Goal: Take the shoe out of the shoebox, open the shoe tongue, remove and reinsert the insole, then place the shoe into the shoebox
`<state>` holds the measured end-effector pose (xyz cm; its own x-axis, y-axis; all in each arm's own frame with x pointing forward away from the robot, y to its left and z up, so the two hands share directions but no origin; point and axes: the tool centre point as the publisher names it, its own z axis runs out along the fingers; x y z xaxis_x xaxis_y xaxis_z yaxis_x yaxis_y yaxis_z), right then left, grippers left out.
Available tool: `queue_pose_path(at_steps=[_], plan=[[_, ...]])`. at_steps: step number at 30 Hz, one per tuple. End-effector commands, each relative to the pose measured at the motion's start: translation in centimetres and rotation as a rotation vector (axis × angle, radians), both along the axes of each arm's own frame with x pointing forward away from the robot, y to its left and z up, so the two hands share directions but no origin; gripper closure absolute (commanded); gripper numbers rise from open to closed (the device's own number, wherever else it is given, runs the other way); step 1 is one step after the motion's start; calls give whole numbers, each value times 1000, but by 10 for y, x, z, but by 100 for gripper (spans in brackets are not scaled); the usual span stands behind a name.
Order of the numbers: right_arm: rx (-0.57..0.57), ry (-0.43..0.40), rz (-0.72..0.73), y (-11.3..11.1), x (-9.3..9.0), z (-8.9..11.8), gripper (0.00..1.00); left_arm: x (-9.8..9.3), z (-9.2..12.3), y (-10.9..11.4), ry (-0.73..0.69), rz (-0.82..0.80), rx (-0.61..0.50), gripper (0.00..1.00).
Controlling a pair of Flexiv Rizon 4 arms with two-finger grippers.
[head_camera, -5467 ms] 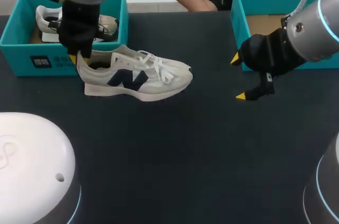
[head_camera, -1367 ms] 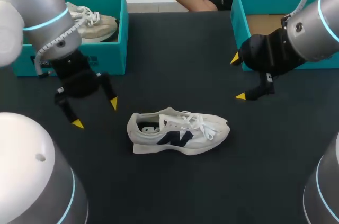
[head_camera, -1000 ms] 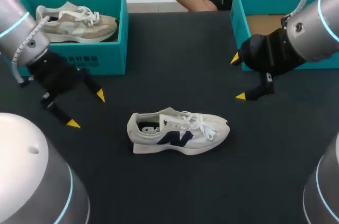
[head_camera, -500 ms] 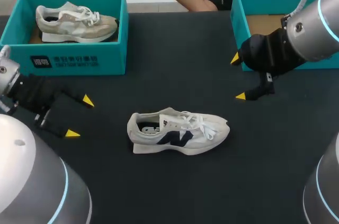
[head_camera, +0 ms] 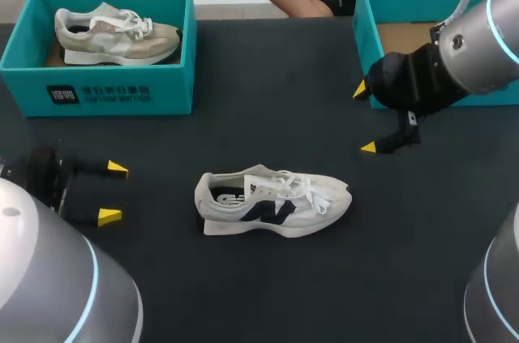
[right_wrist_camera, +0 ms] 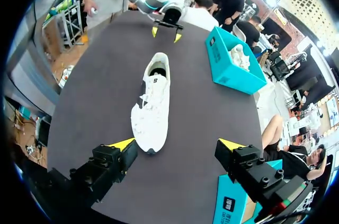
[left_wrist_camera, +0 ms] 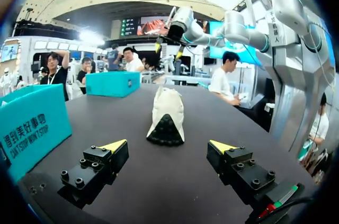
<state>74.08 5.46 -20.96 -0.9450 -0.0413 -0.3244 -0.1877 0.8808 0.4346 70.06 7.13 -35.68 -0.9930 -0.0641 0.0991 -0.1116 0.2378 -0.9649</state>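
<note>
Heel-on in the left wrist view, side-on in the head view, the shoe (head_camera: pixel 272 202) stands upright on the dark surface (head_camera: pixel 268 294) between spread, empty left fingers (head_camera: pixel 108 216) and right fingers (head_camera: pixel 369 147).

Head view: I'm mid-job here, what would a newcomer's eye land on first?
The white lace-up sneaker with a navy side logo stands on its sole in the middle of the black table, touching nothing. At the far left, a teal cardboard shoebox holds a second, beige sneaker. The left hand and the right hand, both yellow-tipped, are open and well clear of the shoe.
</note>
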Motion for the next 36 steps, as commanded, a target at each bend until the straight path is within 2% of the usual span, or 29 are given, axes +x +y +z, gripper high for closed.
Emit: queue_pose_path(at_steps=[1,11,15,33,36], plan=[[-2,-1,-2,1,0,-1,0,-4,-9,0,4,54,-46,0],[-2,-1,-2,1,0,-1,0,-6,-5,0,-18,46,-23,0],[-2,-1,-2,1,0,-1,0,-4,-4,2,-35,43,25,0],[-2,-1,-2,1,0,-1,0,-3,-4,3,-44,44,16,0],[-2,-1,-2,1,0,-1,0,0,-5,-1,-58,50,46,0]])
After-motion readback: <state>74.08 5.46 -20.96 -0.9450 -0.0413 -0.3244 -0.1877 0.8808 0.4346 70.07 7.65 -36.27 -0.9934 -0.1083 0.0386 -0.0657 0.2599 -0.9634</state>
